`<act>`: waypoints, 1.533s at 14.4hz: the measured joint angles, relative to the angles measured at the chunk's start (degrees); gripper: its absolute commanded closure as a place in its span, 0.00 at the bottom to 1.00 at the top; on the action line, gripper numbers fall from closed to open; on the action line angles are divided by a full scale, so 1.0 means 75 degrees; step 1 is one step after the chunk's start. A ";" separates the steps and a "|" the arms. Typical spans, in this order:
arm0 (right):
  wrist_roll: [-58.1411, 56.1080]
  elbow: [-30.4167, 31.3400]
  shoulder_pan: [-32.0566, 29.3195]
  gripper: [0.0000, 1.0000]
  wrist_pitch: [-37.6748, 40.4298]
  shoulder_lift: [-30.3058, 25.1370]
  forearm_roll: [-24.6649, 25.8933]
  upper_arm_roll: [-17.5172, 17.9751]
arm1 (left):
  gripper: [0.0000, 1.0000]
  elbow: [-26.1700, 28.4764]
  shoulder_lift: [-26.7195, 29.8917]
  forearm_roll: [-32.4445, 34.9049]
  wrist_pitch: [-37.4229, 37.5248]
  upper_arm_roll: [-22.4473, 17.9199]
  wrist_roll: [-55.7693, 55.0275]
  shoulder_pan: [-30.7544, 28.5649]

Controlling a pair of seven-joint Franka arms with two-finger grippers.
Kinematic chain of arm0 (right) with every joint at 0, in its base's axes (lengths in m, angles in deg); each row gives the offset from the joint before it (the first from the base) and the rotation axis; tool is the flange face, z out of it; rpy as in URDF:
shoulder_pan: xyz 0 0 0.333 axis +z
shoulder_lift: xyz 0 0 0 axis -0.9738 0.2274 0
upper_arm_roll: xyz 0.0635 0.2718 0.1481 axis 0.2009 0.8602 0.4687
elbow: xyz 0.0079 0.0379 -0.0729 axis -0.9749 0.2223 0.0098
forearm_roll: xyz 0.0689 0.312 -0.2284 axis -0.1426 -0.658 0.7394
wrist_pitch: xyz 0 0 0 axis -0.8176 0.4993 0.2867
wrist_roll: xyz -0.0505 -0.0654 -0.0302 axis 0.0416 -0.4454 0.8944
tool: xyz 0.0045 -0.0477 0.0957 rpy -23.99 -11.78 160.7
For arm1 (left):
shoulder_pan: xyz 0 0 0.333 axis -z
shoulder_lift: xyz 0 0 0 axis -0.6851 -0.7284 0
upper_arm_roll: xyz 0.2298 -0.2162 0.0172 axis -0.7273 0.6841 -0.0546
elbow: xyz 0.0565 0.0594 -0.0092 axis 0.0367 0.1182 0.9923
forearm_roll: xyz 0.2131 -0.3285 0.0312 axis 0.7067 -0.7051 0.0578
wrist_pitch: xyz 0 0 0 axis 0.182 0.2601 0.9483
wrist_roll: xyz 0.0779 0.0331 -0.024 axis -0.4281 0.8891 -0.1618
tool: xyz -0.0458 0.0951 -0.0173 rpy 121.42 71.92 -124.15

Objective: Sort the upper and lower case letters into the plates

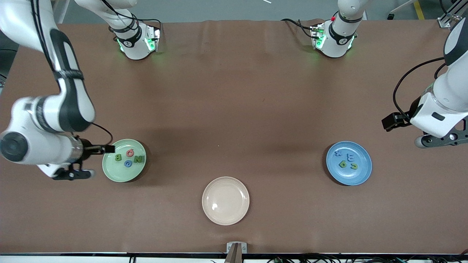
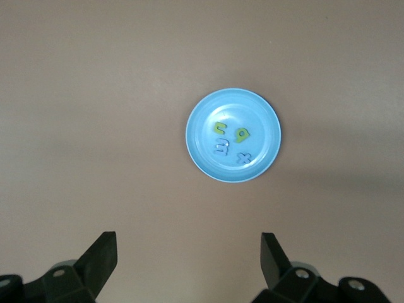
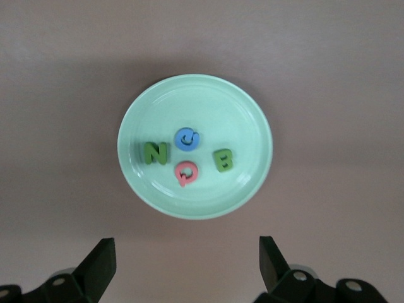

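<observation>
The light green plate (image 1: 110, 171) lies toward the right arm's end of the table. It holds a green B (image 1: 118, 157), a pinkish red Q (image 1: 129, 152), a green N (image 1: 138, 159) and a blue letter (image 1: 128, 163). The same plate (image 3: 189, 98) shows in the right wrist view. The blue plate (image 1: 361, 176) lies toward the left arm's end and holds several blue and green letters (image 1: 350, 157); it also shows in the left wrist view (image 2: 233, 100). My right gripper (image 3: 187, 265) is open and empty over the table beside the green plate. My left gripper (image 2: 188, 265) is open and empty over the table beside the blue plate.
An empty cream-beige plate (image 1: 225, 200) lies at mid-table, nearer to the front camera than both other plates. The brown table (image 1: 234, 109) spreads between the plates and the arm bases.
</observation>
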 measured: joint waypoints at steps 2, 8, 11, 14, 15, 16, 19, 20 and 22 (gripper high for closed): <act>0.0211 -0.0008 0.0031 0.00 0.0302 -0.0454 0.0033 0.0021 | 0.00 0.0004 -0.0006 -0.0092 0.0003 -0.0001 0.0007 0.0001; 0.0512 -0.0197 0.0098 0.00 0.0524 -0.0720 0.0157 0.0004 | 0.00 0.0010 -0.0004 -0.0149 0.0030 0.0250 0.0022 0.0061; 0.0512 -0.0424 -0.0085 0.00 0.0606 -0.0716 0.0179 -0.0038 | 0.00 0.0009 0.0008 -0.0151 0.0050 0.0140 0.0044 0.0190; 0.0469 -0.0718 -0.0460 0.00 0.0743 -0.0716 0.0182 -0.0057 | 0.00 -0.0035 0.0444 -0.1031 0.0052 -0.1234 0.0450 0.0979; 0.0396 -0.0785 -0.0562 0.00 0.0745 -0.0712 0.0182 -0.0058 | 0.00 -0.0049 0.0732 -0.1548 0.0048 -0.2031 0.0629 0.1417; 0.0370 -0.0855 -0.0618 0.00 0.0752 -0.0710 0.0179 -0.0058 | 0.00 -0.0061 0.1030 -0.2069 0.0041 -0.2832 0.0811 0.1857; 0.0372 -0.0989 -0.0623 0.00 0.1004 -0.0709 0.0165 -0.0010 | 0.00 -0.0085 0.1802 -0.3293 0.0036 -0.4958 0.1338 0.3038; 0.0372 -0.1004 -0.0620 0.00 0.1087 -0.0709 0.0164 0.0018 | 0.00 -0.0085 0.1975 -0.3547 0.0036 -0.5595 0.1496 0.3428; 0.0333 -0.1035 -0.0615 0.00 0.1174 -0.0711 0.0164 0.0061 | 0.00 -0.0085 0.2198 -0.3922 0.0030 -0.6943 0.1756 0.4332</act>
